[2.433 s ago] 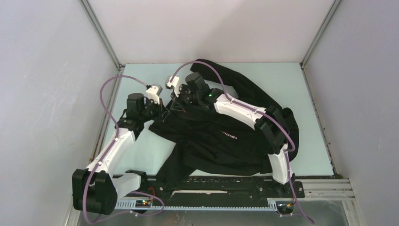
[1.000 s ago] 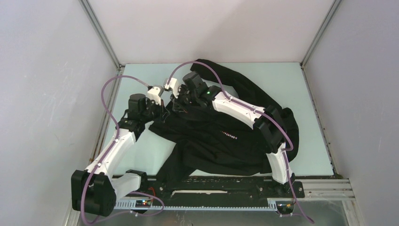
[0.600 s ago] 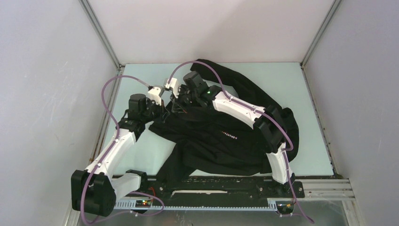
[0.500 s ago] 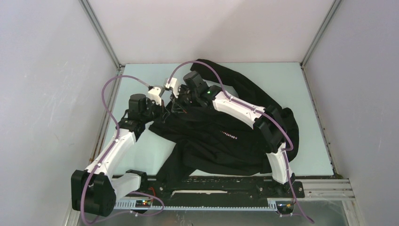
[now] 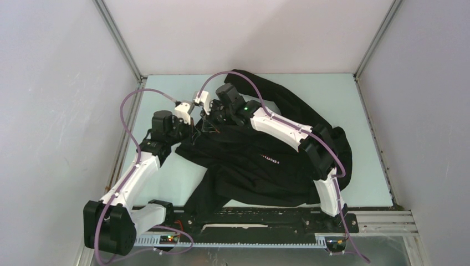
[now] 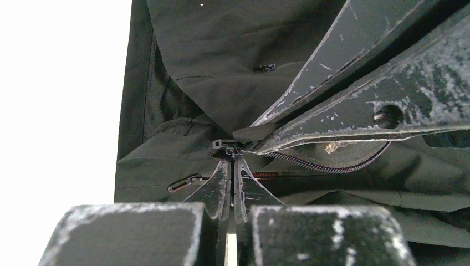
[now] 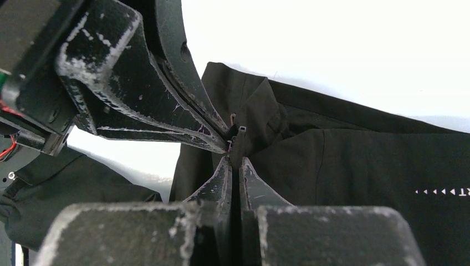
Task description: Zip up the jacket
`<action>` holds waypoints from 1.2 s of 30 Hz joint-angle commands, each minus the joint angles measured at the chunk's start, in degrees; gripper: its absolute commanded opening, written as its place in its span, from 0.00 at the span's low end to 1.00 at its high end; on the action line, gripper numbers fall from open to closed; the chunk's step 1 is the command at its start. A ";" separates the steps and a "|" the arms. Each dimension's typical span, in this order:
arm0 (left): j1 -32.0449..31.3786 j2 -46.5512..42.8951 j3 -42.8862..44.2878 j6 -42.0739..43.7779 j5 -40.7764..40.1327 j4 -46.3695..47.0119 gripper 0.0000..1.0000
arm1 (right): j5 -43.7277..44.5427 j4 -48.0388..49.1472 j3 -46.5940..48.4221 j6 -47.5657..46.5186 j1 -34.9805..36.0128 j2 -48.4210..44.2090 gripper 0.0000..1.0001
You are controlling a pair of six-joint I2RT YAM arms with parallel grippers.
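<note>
The left gripper (image 6: 233,159) is closed, its two fingers pressed together on the metal slider (image 6: 226,145) of the jacket's zip. The right gripper (image 7: 235,158) is closed too, pinching a fold of black cloth right beside that slider, so that the tips of both grippers nearly touch. From this spot one line of zipper teeth (image 6: 327,166) curves away under the right gripper's fingers.

There is one jacket (image 5: 260,172), black and rumpled, lying on the pale green desk (image 5: 166,183). The pinched end lies left of the desk's middle. From there the body spreads toward the right edge and down to the near edge, its long axis running roughly from left to right. One sleeve (image 5: 288,97) loops toward the far edge.

One short line of pale lettering (image 5: 270,159) crosses the chest, slanting toward the near right corner. The right wrist view shows it as small triangles followed by letters, cut off at the frame's edge and unreadable. One red label (image 6: 265,175) sits inside by the zip, its print too small to read.

Two purple cables (image 5: 130,102) arch over the two arms.
</note>
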 commanded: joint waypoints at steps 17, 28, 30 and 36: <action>-1.12 -1.13 -0.34 2.18 -0.12 0.28 0.00 | 0.51 2.17 0.22 0.43 -0.35 -1.83 0.00; -1.04 -1.13 -0.33 2.21 -0.13 0.33 0.00 | 0.08 4.03 -2.19 1.18 -0.51 -3.26 0.00; -1.10 -1.24 -0.34 2.21 -0.15 0.25 0.00 | 0.14 4.09 -1.97 1.47 -0.47 -3.12 0.00; -1.13 -1.11 -0.36 2.21 -0.19 0.35 0.00 | 0.56 4.83 -2.55 1.91 -0.52 -4.06 0.00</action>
